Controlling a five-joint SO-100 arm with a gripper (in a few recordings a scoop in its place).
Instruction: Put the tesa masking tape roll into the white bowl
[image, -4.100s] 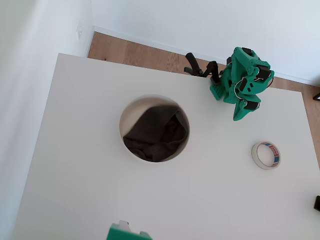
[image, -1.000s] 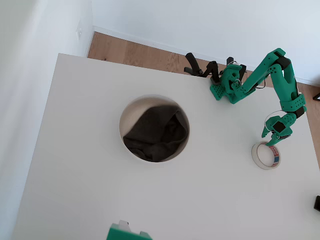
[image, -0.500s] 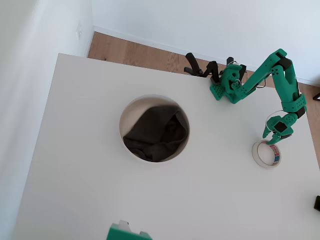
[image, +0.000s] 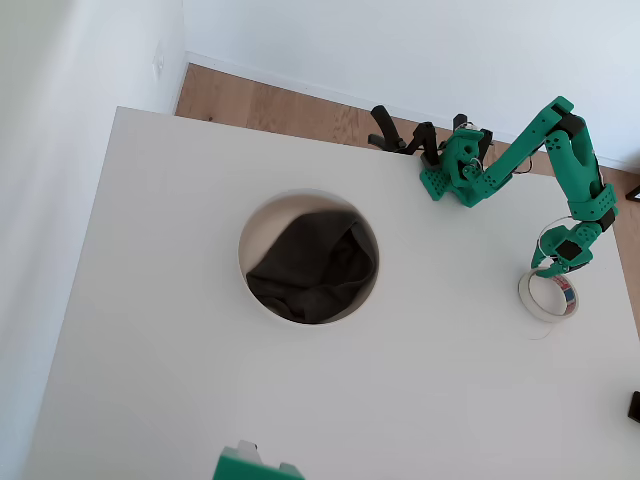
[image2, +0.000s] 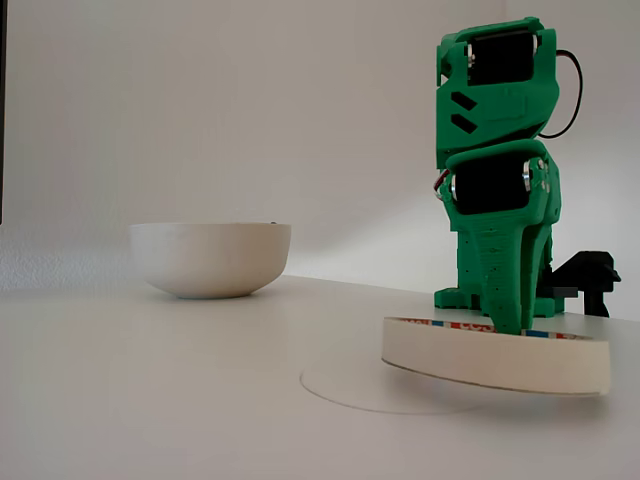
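Gripping tesa masking tape roll (image2: 495, 352) by wall: gripper (image: 556, 269) clamped, roll tilted; light, stiff ring; white bowl (image: 258, 226) well apart.

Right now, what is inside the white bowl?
In the overhead view the bowl holds a crumpled dark grey cloth. Whatever lies under the cloth is covered. In the fixed view its wall hides the inside.

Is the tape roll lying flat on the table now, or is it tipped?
Tipped: in the fixed view the tape roll has its left edge lifted off the table, with the pincer reaching into its core.
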